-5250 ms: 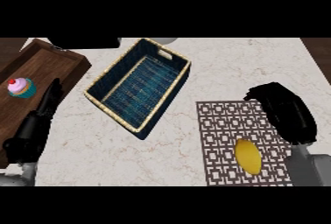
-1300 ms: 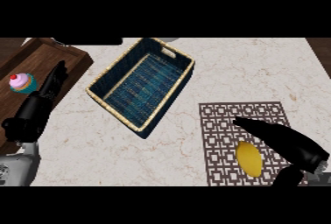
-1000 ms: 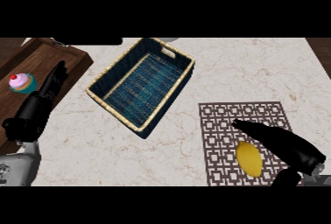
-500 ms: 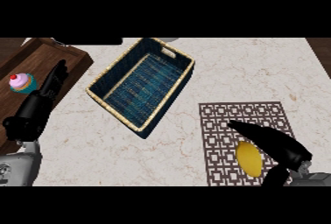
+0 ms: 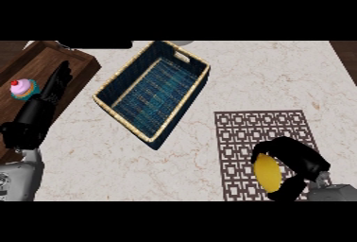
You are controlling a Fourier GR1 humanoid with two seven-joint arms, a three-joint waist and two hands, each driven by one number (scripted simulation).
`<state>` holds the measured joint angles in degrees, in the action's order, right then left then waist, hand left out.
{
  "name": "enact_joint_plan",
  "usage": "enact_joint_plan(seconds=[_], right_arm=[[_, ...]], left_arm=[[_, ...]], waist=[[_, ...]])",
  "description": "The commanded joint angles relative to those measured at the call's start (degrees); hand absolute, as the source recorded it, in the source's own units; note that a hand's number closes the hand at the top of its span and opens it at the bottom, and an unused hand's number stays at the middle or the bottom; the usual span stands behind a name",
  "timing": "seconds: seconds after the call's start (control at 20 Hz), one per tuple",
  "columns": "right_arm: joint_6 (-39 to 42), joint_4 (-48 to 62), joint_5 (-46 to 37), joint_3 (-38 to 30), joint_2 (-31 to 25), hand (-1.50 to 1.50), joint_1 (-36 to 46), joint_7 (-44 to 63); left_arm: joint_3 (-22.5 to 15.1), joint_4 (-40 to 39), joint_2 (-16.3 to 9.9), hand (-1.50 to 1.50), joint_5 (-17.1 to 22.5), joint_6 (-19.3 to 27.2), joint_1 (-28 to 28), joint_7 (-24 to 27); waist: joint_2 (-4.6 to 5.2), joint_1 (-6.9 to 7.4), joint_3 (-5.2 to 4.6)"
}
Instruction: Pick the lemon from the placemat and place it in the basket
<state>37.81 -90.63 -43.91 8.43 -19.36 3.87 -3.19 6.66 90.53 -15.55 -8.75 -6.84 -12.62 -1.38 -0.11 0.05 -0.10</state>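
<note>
The marble bench [image 5: 209, 75] carries a blue-lined basket [image 5: 115, 87] at upper centre and a patterned placemat [image 5: 241, 132] at lower right. There the right robot hand [image 5: 296, 163] curls round the lemon [image 5: 267, 172]: the grasp step. Next comes lifting it up-left toward the basket. The left robot hand [image 5: 42, 111] rests open at the left edge.

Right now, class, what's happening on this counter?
The robot's right hand is curled round the lemon, which lies on the patterned placemat near the counter's front right. The blue basket it is meant for sits apart, up and to the left, with nothing in it. The left hand rests open at the left, over a wooden tray that holds a cupcake.
</note>
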Motion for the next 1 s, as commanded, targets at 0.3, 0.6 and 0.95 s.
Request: enact_joint_plan(seconds=[0.3,0.6,0.95], right_arm=[[-10.24,7.34,-7.87,3.04,3.88,1.5,4.08,-5.68],[-13.95,1.89,-16.23,-7.12,5.4,1.5,-0.19,24.07],[-15.44,-14.61,-25.22,-8.25,11.77,1.5,3.82,46.31]], left_arm=[[0.31,-1.9,1.91,0.0,-0.98,0.41,-2.2,-0.72],[1.81,-0.46,0.08,0.0,-0.54,-0.23,0.72,-0.13],[0.9,-0.46,1.29,0.0,-0.89,-0.02,2.13,1.07]], waist=[[0.13,0.0,0.11],[-0.33,-2.18,-0.21],[-0.37,-1.0,-0.05]])
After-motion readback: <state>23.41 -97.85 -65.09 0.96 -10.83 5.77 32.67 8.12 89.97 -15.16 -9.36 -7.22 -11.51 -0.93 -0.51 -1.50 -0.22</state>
